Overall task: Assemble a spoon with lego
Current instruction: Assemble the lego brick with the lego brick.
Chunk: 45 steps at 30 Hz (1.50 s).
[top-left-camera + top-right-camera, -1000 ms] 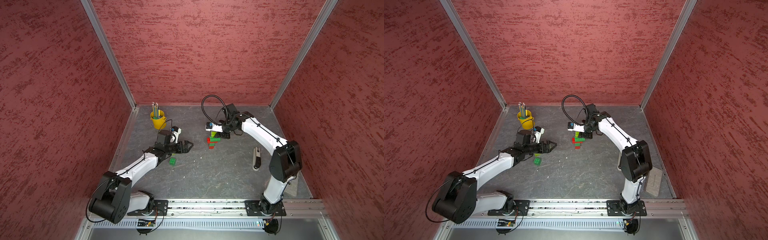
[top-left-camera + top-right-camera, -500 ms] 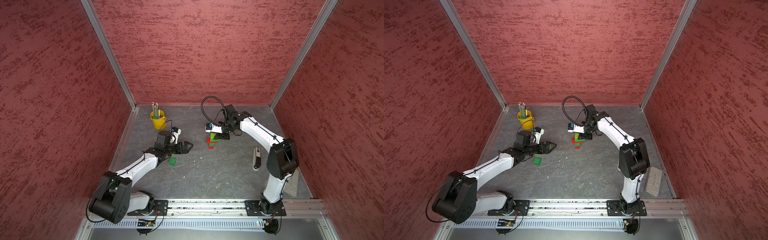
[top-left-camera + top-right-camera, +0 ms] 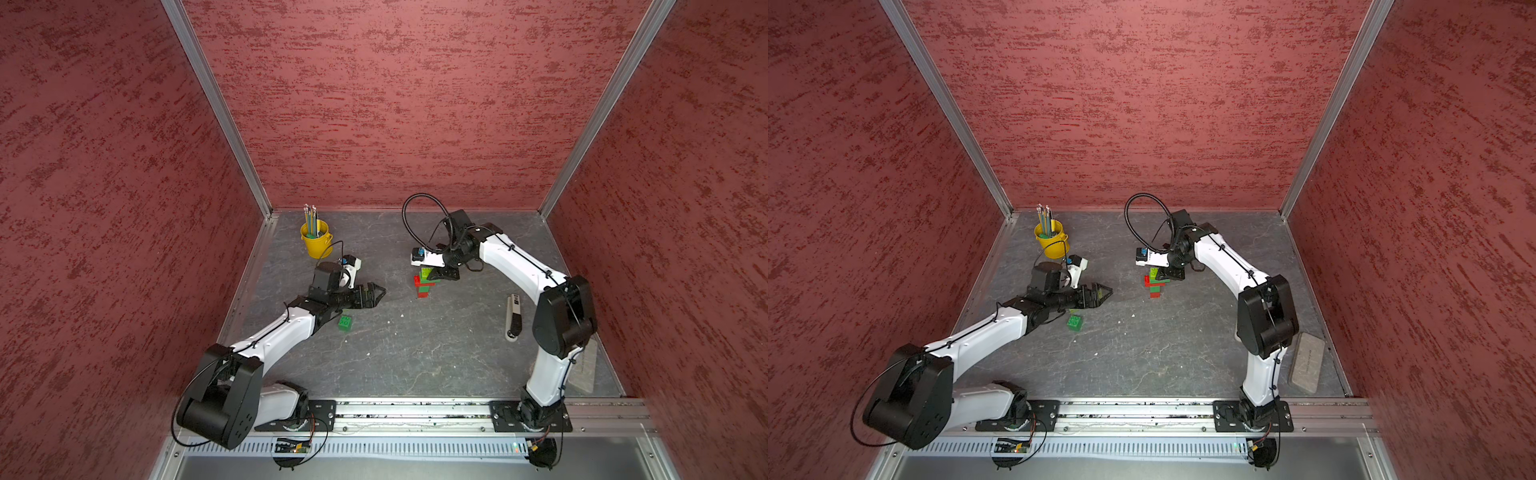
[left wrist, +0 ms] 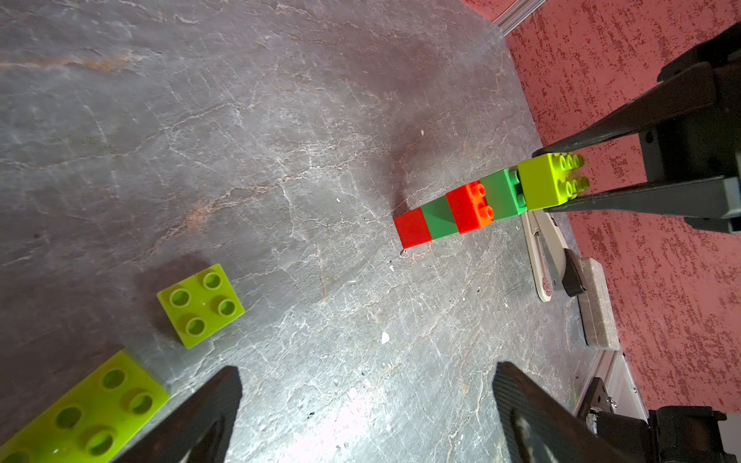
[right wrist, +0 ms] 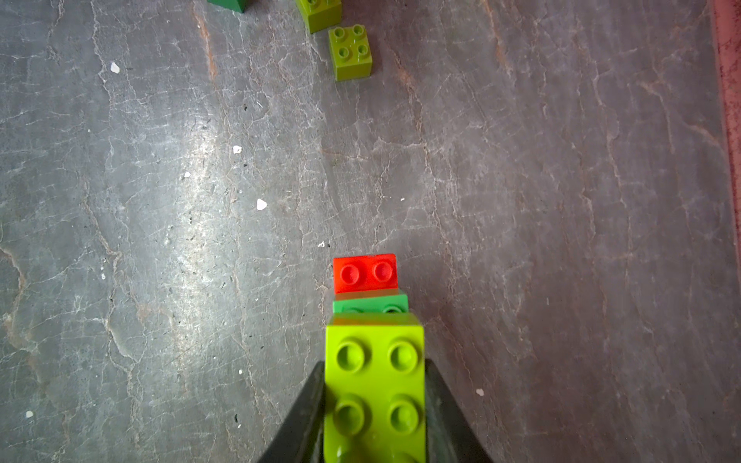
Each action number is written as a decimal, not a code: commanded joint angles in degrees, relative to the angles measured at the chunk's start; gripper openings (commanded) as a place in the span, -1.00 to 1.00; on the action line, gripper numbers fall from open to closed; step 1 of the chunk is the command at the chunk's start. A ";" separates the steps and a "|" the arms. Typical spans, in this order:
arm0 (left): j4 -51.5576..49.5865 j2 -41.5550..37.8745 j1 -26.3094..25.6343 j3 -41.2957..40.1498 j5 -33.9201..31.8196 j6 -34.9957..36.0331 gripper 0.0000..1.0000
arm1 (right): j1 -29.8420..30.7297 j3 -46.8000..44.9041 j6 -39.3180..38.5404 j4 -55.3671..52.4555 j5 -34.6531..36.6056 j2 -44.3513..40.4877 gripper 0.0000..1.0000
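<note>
We see the right claw [image 5: 373, 366] clamped on the lime top brick [image 5: 375, 405] of the spoon [image 3: 424, 283], which stands on the tabletop [image 3: 415, 353]. The left claw [image 3: 376, 291] gapes wide near the spoon, holding nothing, and a loose dark green brick [image 3: 345, 322] lies farther from it.

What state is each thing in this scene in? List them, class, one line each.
Brick stack: upright on the table, unfinished.
Right gripper: shut on the stack's top lime brick.
Left gripper: open, empty.
Square lime brick: loose, studs up.
Long lime brick: loose, studs up.
Dark green brick: loose, studs up.
Bucket: upright, holding pencils.
Tool: lying flat.
</note>
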 commanded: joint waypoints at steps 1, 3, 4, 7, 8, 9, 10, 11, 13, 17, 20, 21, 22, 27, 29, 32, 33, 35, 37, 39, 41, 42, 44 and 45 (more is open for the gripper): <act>0.98 -1.11 0.32 -0.97 -0.38 0.74 0.99 | -0.18 0.63 -8.62 -1.22 -2.08 1.01 -0.76; 1.13 -1.20 0.35 -1.05 -0.40 0.70 0.99 | -0.14 0.79 -8.69 -1.42 -2.46 1.21 -0.76; 1.12 -1.28 0.31 -1.04 -0.46 0.74 0.99 | -0.06 0.70 -8.71 -1.49 -2.58 1.38 -0.76; 1.08 -1.42 0.46 -1.23 -0.46 0.74 0.99 | 0.12 0.77 -8.82 -1.80 -2.49 1.80 -0.77; 1.12 -1.54 0.41 -1.32 -0.43 0.74 0.99 | 0.19 0.90 -8.80 -2.03 -2.49 1.95 -0.77; 1.13 -1.63 0.46 -1.33 -0.46 0.74 0.99 | 0.22 0.91 -8.81 -2.07 -2.48 1.92 -0.77; 1.15 -1.64 0.51 -1.52 -0.46 0.73 0.99 | 0.31 0.91 -8.76 -2.22 -2.38 1.98 -0.77; 1.21 -1.65 0.55 -1.65 -0.51 0.74 0.99 | 0.33 0.78 -8.71 -2.31 -2.01 1.94 -0.77; 1.41 -1.56 0.58 -1.67 -0.46 0.74 0.99 | 0.29 0.35 -8.39 -2.80 -0.88 1.98 -0.77; 1.61 -1.54 0.70 -1.75 -0.39 0.64 0.99 | 0.35 -0.82 -7.80 -3.44 -0.69 1.85 -0.77; 1.87 -1.56 0.90 -1.93 -0.42 0.64 1.00 | 0.48 -0.42 -7.64 -4.37 0.51 2.22 -0.77; 1.89 -1.56 0.88 -1.93 -0.36 0.65 0.99 | 0.51 0.04 -7.74 -4.63 1.08 2.42 -0.78; 1.95 -1.56 0.91 -1.93 -0.21 0.70 0.99 | 0.52 0.46 -7.90 -4.94 1.60 2.46 -0.78; 2.76 -1.30 1.14 -2.02 -0.12 0.73 0.99 | 0.97 0.60 -9.11 -4.78 3.56 2.51 -0.80; 3.37 -0.82 1.24 -2.02 0.12 0.74 0.99 | 1.29 0.91 -9.94 -4.59 4.70 2.75 -0.80; 4.00 -0.33 1.41 -1.93 0.67 0.74 0.99 | 1.47 1.94 -10.88 -4.25 6.14 3.47 -0.80; 4.32 -0.24 1.45 -2.02 0.71 0.74 1.00 | 1.42 2.49 -11.24 -4.50 6.32 3.94 -0.80; 4.76 -0.07 1.62 -2.27 1.07 0.74 0.99 | 1.47 3.80 -11.33 -4.52 5.73 4.64 -0.80; 4.91 0.10 1.80 -2.35 1.38 0.89 0.99 | 1.58 4.79 -11.48 -4.81 6.07 5.39 -0.81; 4.99 0.20 2.12 -2.54 1.58 1.01 0.99 | 1.56 4.19 -11.82 -4.53 6.26 5.70 -0.83; 5.03 0.14 2.31 -2.69 1.89 1.00 0.99 | 1.63 2.71 -11.60 -4.61 6.61 5.34 -0.83; 4.99 0.11 2.39 -2.72 1.88 1.00 0.99 | 1.57 1.78 -11.23 -4.78 6.36 5.05 -0.84; 5.10 -0.02 2.51 -2.97 1.90 1.01 1.00 | 1.64 0.31 -10.70 -5.11 5.81 4.47 -0.84; 5.19 0.07 2.60 -2.92 1.91 1.00 0.99 | 1.58 -0.63 -10.73 -5.13 5.34 4.22 -0.85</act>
